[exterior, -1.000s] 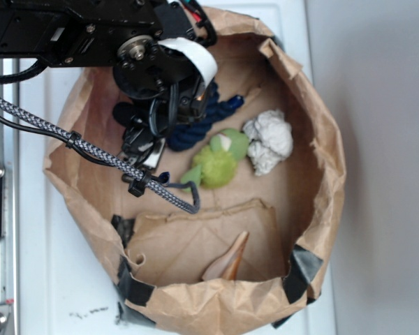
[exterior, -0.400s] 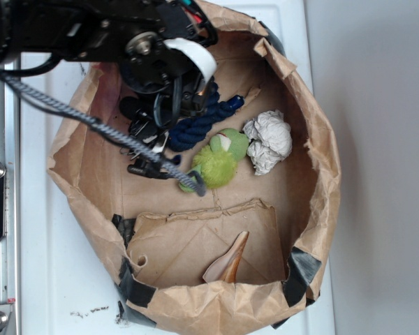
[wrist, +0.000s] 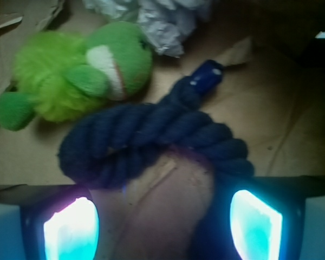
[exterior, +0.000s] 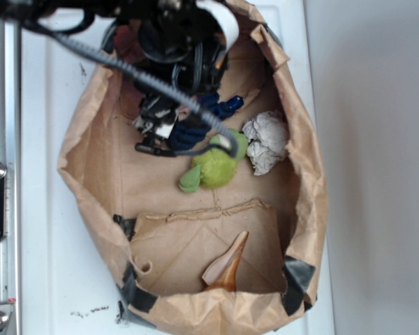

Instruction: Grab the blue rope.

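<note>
We find the gripper (wrist: pixel 162 216) jaws apart, seemingly straddling the blue rope (wrist: pixel 151 138); descend centred before closing.

Rope (wrist: pixel 151 135) lies in bag (exterior: pixel 91 174), beside plush toy (wrist: pixel 76 81)

The black arm (exterior: pixel 174 42) reaches down from the top edge of the exterior view, wrist bent downward; its grey cable (exterior: pixel 160 87) loops across it; the gripper (wrist: pixel 162 216) points down with jaws spread wide, one glowing fingertip (wrist: pixel 70 227) at the lower left of the wrist view, the other at the lower right; nothing is clamped between them.
</note>
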